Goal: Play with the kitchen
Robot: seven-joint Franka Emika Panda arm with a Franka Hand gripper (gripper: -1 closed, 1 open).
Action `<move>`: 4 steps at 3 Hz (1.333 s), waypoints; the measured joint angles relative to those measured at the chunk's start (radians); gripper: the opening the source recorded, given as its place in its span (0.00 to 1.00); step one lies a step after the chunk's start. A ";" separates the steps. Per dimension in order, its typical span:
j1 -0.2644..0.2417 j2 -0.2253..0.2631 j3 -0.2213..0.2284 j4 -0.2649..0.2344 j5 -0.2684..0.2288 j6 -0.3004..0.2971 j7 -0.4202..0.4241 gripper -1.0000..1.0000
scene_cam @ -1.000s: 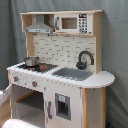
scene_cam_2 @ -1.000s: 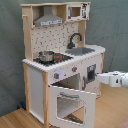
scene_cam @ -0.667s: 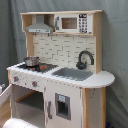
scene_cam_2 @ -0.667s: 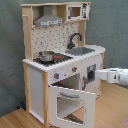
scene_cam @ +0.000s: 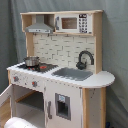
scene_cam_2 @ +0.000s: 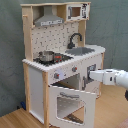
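A wooden floor [scene_cam_2: 15,119] of warm brown boards is seen in the second exterior view, running along the bottom of the frame on both sides of the unit. The kitchen [scene_cam_2: 60,65] is stood directly on it, its pale-wood side panels reaching down to the boards. The oven door [scene_cam_2: 70,104] is swung open sideways, held above the floor. Within the kitchen, a white worktop [scene_cam: 102,80] is carried at mid height; a small metal pot [scene_cam: 31,61] is set on the hob at the first exterior view's left, and a grey sink [scene_cam: 74,73] is recessed beside it.
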 joint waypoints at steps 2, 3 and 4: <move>-0.108 -0.001 0.058 0.145 0.000 0.005 0.133 1.00; -0.158 -0.002 0.100 0.201 -0.001 0.008 0.188 1.00; -0.213 -0.010 0.155 0.256 -0.001 0.031 0.243 1.00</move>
